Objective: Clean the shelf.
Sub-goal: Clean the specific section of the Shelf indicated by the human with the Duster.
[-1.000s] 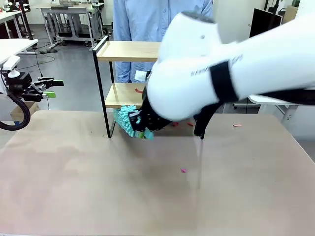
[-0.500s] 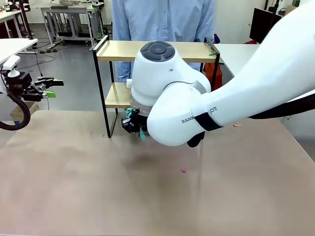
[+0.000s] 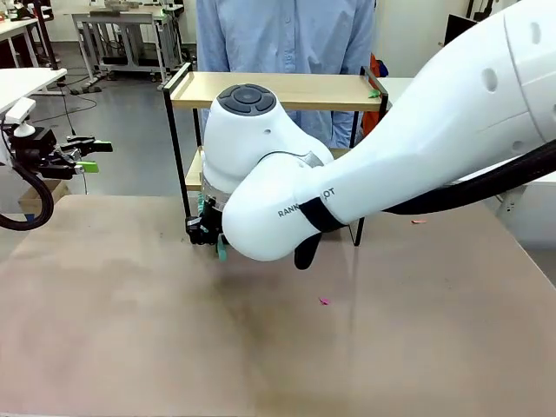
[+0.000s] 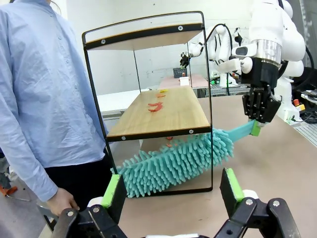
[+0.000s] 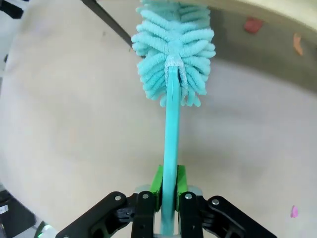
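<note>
Teal duster [image 5: 173, 49] handle pinched between right gripper [image 5: 168, 187] fingers; fluffy head beyond them, under shelf [image 4: 168, 111] lower board, likely to sweep there. Left gripper [image 4: 173, 191] fingers spread, idle.

The duster [image 4: 173, 161] lies beneath the shelf [image 4: 183, 116], the person [image 4: 44, 89] behind it.

The rounded right arm [image 3: 417, 130] is glossy white, with a dark grey cap [image 3: 246, 98], black band [image 3: 323, 215], grey lettering [image 3: 300, 206] and black cable [image 3: 486, 182]. The right hand [image 5: 168, 183] and left hand [image 4: 172, 191] are black, with green pads [image 4: 115, 191] and silver screws [image 4: 245, 202] just behind them.
</note>
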